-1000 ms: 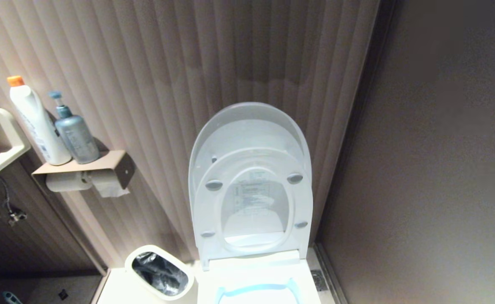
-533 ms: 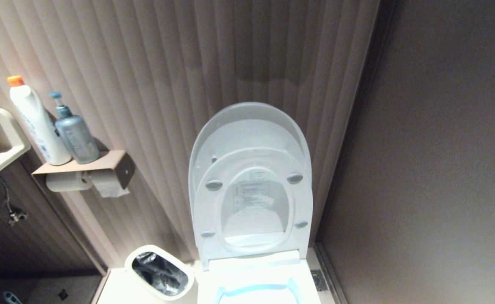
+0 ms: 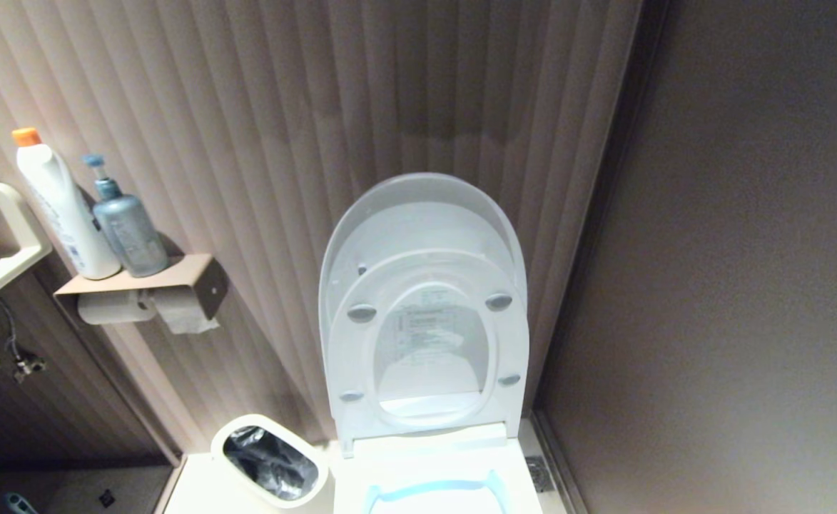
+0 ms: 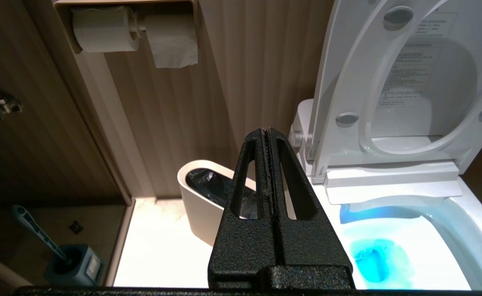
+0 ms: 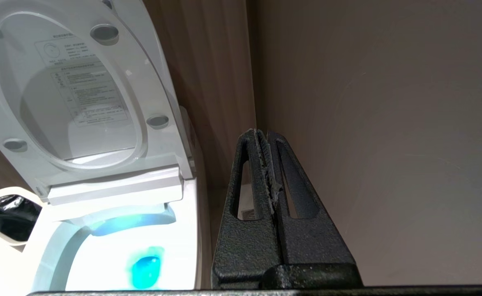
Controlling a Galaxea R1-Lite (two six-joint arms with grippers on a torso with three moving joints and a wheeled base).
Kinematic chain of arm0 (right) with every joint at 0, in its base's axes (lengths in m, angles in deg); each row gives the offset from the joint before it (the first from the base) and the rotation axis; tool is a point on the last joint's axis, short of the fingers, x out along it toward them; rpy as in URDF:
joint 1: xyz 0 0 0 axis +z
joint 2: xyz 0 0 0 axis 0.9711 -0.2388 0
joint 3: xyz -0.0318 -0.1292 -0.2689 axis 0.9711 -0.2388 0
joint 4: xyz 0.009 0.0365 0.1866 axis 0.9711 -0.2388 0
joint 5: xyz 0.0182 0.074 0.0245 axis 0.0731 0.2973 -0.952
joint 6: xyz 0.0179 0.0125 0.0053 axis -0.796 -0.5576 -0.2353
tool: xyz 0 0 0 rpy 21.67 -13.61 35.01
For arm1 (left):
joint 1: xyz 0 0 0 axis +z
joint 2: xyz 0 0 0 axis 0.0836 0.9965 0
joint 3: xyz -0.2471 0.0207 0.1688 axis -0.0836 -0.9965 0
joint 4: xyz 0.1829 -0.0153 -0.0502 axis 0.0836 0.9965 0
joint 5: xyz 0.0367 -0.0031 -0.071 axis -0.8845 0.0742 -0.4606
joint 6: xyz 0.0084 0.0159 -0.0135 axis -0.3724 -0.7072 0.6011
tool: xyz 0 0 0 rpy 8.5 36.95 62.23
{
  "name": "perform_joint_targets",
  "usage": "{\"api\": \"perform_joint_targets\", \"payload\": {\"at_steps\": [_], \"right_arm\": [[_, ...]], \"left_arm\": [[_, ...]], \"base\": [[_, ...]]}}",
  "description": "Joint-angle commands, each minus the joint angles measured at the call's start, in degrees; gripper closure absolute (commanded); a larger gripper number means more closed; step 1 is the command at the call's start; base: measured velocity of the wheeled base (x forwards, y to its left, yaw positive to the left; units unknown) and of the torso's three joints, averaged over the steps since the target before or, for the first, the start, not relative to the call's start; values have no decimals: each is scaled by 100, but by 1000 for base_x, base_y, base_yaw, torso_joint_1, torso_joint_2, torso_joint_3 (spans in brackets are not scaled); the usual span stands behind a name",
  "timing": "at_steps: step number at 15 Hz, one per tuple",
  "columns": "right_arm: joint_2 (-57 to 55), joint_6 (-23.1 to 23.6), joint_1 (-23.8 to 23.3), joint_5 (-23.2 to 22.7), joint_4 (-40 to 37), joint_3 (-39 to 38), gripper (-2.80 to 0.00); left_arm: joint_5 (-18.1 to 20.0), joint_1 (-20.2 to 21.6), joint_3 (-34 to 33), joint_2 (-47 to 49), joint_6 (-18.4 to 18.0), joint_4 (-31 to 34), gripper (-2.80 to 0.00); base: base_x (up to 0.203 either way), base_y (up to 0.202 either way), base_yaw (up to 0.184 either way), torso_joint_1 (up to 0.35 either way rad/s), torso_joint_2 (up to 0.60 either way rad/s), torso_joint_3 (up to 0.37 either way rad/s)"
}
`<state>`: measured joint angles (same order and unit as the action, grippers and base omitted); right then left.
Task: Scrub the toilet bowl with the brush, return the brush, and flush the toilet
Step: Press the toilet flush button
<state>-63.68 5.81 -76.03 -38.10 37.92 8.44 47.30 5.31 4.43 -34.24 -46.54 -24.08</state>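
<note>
Toilet bowl (image 3: 432, 485) cut off at the head view's lower edge, seat and lid raised against the wall. No arm visible there. Left gripper (image 4: 267, 133) with fingers pressed together, empty, above the waste bin (image 4: 195, 197). Right gripper (image 5: 263, 135) likewise closed, empty, beside the bowl. White-handled brush nowhere visible; only a blue brush (image 4: 39, 234) in its holder.

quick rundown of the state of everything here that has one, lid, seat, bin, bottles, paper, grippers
toilet bowl: uncovered, blue water inside
lid: raised against the wall
seat: raised against the lid
waste bin: open-topped, black liner in
white bottle: upright, orange cap on
blue pump bottle: upright on the shelf
paper rolls: hung, one sheet trailing
blue-handled brush: standing in its holder
left gripper: jaws shut, empty
right gripper: jaws shut, empty
</note>
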Motion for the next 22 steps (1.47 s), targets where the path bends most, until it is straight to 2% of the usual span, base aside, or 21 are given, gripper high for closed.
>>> {"api": "perform_joint_targets", "payload": {"at_steps": [1,14,22], "right_arm": [[0,1,2,6,10,0,0],[0,-2,2,3,2,0,0],[0,-8,2,-1,2,0,0]], "left_arm": [[-1,2,4,9,-3,-2,0],[-1,2,15,9,23,33,0],[-1,2,15,9,32,33,0]], "base": [[0,0,0,0,0,0],[0,0,0,0,-1,-4],[0,0,0,2,3,-178]]}}
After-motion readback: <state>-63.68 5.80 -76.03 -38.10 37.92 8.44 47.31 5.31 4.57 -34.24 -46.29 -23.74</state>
